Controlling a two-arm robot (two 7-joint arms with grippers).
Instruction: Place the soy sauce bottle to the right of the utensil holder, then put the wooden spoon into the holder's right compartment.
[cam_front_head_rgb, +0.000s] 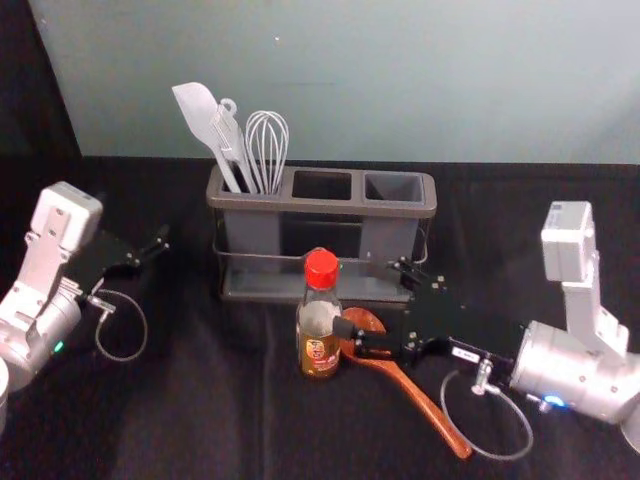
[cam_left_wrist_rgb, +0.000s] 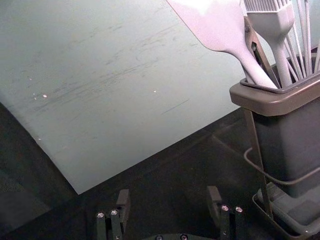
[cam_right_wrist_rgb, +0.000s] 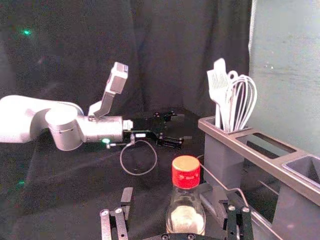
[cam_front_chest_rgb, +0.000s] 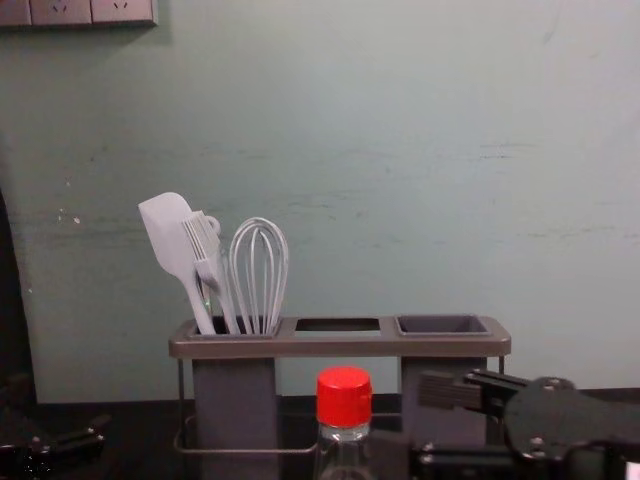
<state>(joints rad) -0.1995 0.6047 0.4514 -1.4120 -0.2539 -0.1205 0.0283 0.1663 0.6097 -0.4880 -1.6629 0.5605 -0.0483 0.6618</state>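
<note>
1. Soy sauce bottle (cam_front_head_rgb: 318, 345): upright on desk (cam_front_head_rgb: 200, 420), in front of utensil holder (cam_front_head_rgb: 325, 206)
2. Right gripper (cam_front_head_rgb: 372, 298): at bottle's right, above spoon; fingers wide apart, gripping nothing, bottle near their tips
3. Wooden spoon (cam_front_head_rgb: 415, 395): on desk, bowl beside bottle, handle angled rightward and nearer
4. Left gripper (cam_front_head_rgb: 155, 248): left of holder, fingers wide apart, nothing held
</note>
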